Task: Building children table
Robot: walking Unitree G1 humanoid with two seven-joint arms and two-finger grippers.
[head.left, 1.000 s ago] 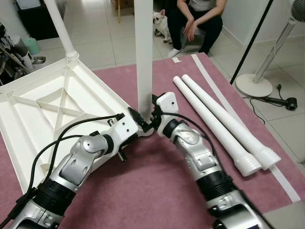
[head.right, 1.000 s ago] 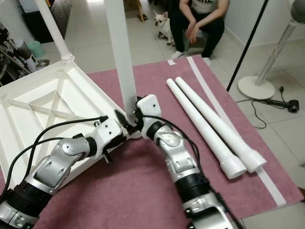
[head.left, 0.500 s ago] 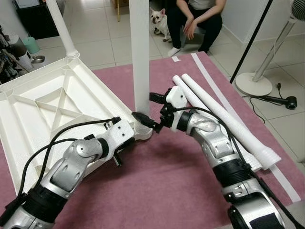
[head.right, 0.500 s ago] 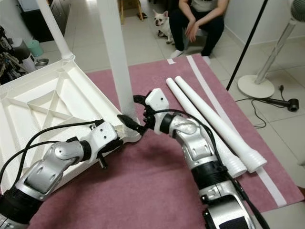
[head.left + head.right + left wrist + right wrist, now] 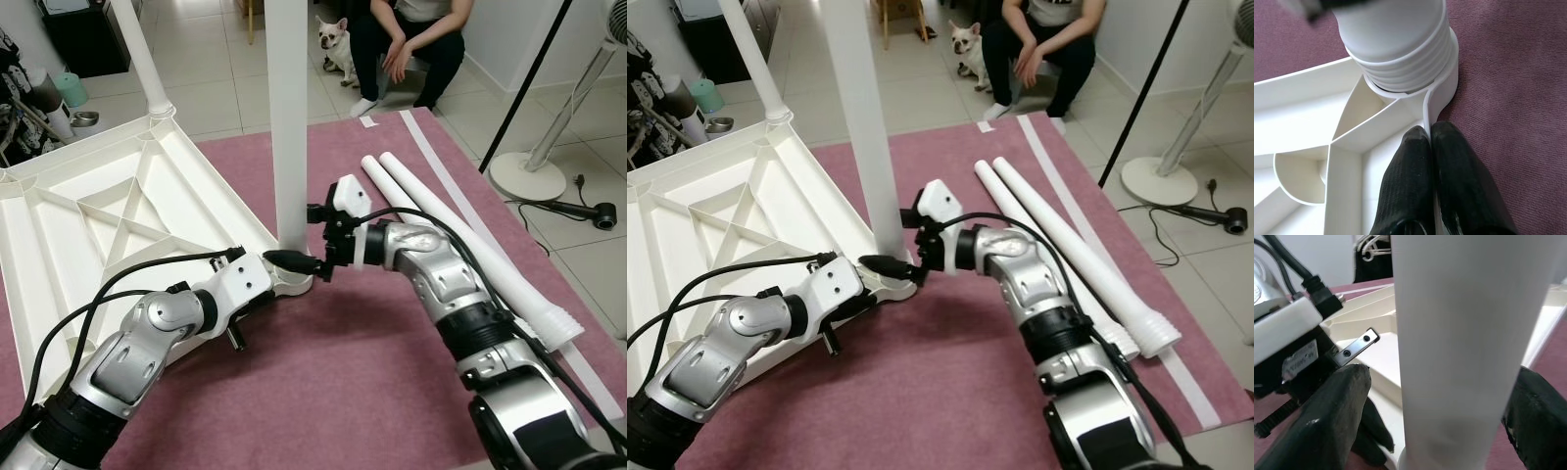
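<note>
My left gripper pinched the thin wall of the upside-down table top on the rug. My right gripper stood wide around the upright leg, not squeezing. Hard, smooth, light plastic, I guessed; grip low.

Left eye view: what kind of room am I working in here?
Most likely a living area in a home. The floor is pale glossy floor tile, a mauve carpet mat covers my work table, a white pedestal fan stands nearby, and a seated person and a small cream dog watch.
</note>
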